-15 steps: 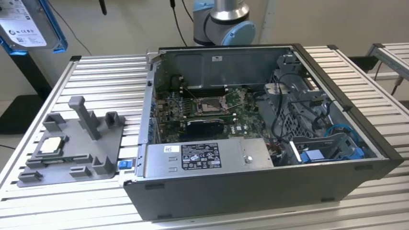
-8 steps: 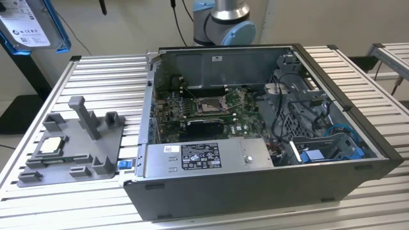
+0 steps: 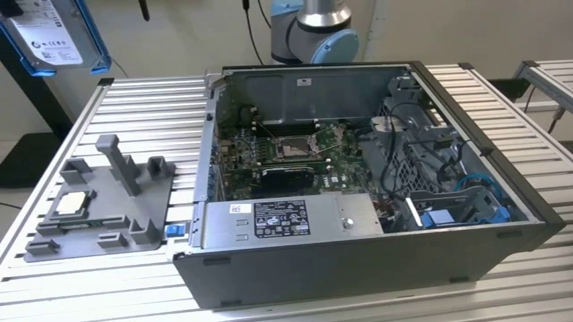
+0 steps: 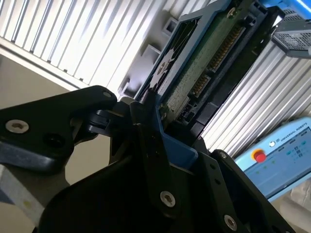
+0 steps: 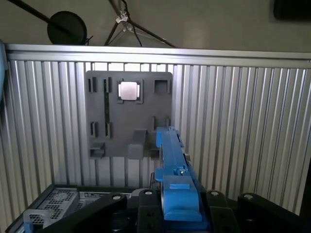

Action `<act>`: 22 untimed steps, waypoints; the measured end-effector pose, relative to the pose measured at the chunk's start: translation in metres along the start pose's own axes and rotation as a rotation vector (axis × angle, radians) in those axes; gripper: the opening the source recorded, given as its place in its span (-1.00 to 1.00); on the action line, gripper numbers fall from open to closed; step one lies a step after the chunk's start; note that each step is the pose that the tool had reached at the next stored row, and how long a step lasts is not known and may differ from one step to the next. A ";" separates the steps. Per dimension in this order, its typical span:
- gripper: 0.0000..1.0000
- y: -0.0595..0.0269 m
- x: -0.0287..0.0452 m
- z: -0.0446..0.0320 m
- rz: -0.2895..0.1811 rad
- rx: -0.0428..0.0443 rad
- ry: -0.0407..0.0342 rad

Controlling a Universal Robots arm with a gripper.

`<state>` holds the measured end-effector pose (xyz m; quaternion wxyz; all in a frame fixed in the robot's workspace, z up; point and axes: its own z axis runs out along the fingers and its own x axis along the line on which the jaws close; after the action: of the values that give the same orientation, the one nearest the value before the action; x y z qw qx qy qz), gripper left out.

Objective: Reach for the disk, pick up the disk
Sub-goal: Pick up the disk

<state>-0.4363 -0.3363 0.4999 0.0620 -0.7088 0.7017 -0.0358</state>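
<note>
silver-grey disk [image 3: 49,33] with white label, blue side rails and a green circuit face; matte grey stand [image 3: 107,208]; ribbed silver table [image 3: 134,107]; dark grey computer case [image 3: 358,268] with green motherboard [image 3: 296,157].

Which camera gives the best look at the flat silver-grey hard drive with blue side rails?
The second wrist view: the disk shows its green circuit-board face, clamped in the black gripper. The exterior view catches its labelled side, cropped at the picture's corner. The first wrist view sees it edge-on, one blue rail.
</note>
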 end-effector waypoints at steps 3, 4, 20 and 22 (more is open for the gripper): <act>-1.00 -0.0085 0.0001 0.0012 0.000 -0.0001 0.0000; -1.00 -0.0113 0.0002 0.0016 0.000 -0.0001 0.0000; -1.00 -0.0600 0.0008 0.0083 0.000 -0.0005 0.0000; -1.00 -0.0665 0.0008 0.0092 0.000 -0.0007 0.0000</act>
<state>-0.3691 -0.3363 0.5000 0.0617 -0.7088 0.7018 -0.0355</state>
